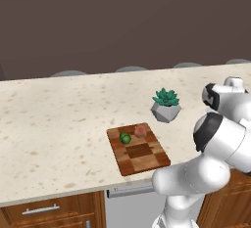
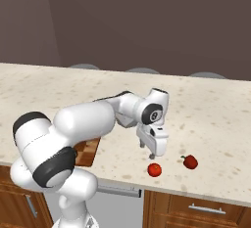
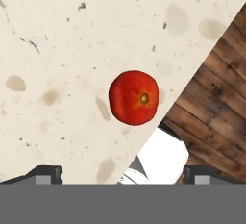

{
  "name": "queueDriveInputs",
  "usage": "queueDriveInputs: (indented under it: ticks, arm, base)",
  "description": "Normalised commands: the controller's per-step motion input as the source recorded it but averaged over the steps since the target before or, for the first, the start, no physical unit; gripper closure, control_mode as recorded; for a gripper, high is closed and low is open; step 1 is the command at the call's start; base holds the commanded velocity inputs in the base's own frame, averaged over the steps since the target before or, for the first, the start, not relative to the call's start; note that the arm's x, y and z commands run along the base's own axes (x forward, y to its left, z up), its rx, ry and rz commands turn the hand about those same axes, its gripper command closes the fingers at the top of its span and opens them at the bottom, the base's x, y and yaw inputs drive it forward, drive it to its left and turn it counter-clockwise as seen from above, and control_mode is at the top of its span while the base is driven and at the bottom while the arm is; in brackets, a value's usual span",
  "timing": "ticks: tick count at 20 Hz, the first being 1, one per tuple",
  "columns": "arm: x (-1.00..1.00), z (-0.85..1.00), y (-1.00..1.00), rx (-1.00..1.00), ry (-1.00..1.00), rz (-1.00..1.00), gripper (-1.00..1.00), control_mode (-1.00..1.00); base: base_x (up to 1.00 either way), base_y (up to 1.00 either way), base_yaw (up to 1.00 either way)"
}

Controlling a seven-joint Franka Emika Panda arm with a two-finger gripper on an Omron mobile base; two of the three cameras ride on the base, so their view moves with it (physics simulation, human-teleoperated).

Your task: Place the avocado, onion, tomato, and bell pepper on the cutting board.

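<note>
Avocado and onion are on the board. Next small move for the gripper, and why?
Probably straight down onto the tomato, then close. The gripper is open and hangs just above the tomato near the counter edge; in the hand view the tomato lies roughly between the finger tips, slightly ahead. The bell pepper sits apart to one side, so it shouldn't interfere.

Right base view: cutting board (image 2: 88,152) mostly hidden behind the arm; one near corner shows. Gripper (image 2: 150,155) fingertips small and dark against the hand; the gap between them is hard to read there. Left base view: arm runs off the right edge, hand end cut off. Hand view: both fingertips (image 3: 45,174) cropped at the bottom.
</note>
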Motion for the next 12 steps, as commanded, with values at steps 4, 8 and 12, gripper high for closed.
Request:
queueDriveInputs:
  ticks: [4,8,12]
  arm:
    - [0.12,-0.07,-0.19,0.00,0.00,-0.10,-1.00,-1.00]
    - [0.05,-0.10,-0.24,0.00,0.00,-0.11,-1.00,-1.00]
    - [0.00,-0.18,-0.25,0.00,0.00,-0.12,-1.00,-1.00]
  base:
    - [0.00,0.00,0.00]
    - [0.00,0.00,0.00]
    - [0.00,0.00,0.00]
